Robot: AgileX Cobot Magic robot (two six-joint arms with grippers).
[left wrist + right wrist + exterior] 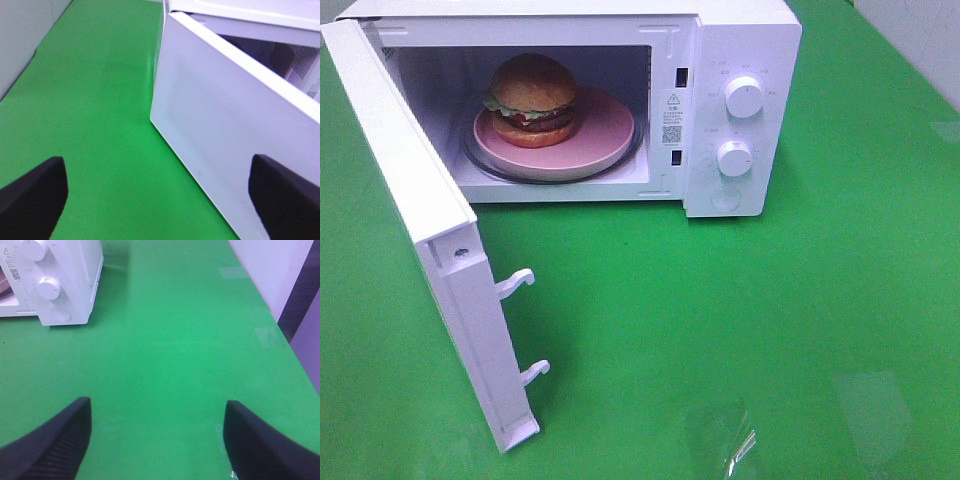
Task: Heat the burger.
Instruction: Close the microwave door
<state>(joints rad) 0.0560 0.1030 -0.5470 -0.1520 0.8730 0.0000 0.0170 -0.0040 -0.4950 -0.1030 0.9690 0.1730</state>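
Observation:
The burger (531, 98), with golden-brown bun, green lettuce and dark patty, sits on a pink plate (603, 135) inside the open white microwave (740, 40). The microwave door (420, 220) swings out to the front left. Neither gripper shows in the high view. In the left wrist view my left gripper (157, 200) is open and empty, facing the outside of the door (225, 145). In the right wrist view my right gripper (157, 440) is open and empty over the green mat, with the microwave's control panel (55, 285) ahead of it.
The microwave has two white knobs (744, 97) on its right panel and a glass turntable (485, 165) under the plate. A green mat (770, 330) covers the table. A grey wall (20, 35) runs along the left, a pale wall (270, 265) along the right.

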